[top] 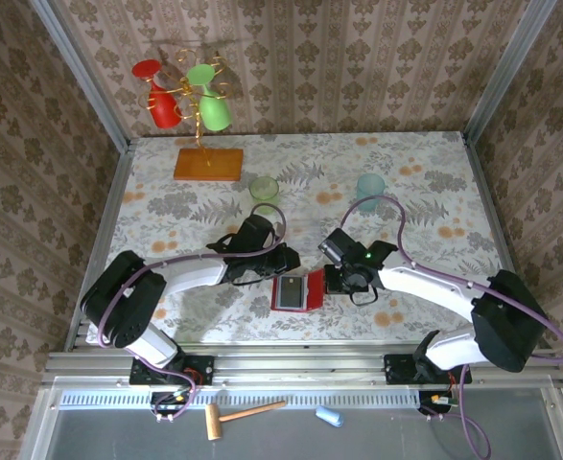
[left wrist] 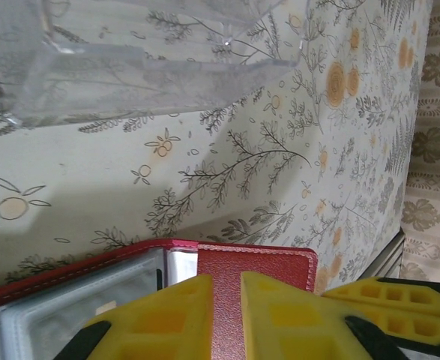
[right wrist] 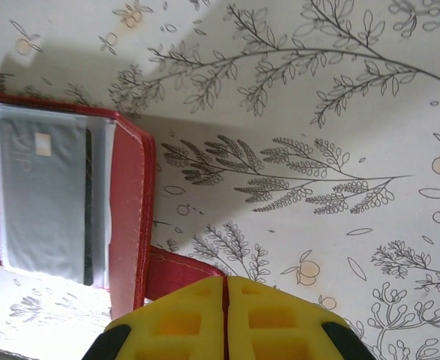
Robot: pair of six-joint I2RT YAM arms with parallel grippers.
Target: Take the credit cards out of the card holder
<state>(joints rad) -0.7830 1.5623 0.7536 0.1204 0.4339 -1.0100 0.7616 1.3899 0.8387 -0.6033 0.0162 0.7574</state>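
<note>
The top camera hangs high behind the arms (top: 190, 273), looking down on the whole table (top: 454, 172), the card holder (top: 297, 291) near the front edge. Both wrist cameras sit close over that card holder, left slanting past it, right nearly straight down; all three share it.

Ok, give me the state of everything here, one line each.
card holder: open, flap raised.
credit cards: tucked in its pocket.
left gripper: slightly apart over card holder, grip unclear.
right gripper: shut on card holder's tab.
green cup: upright.
teal cup: upright.
hanging glasses: bowls down.
</note>
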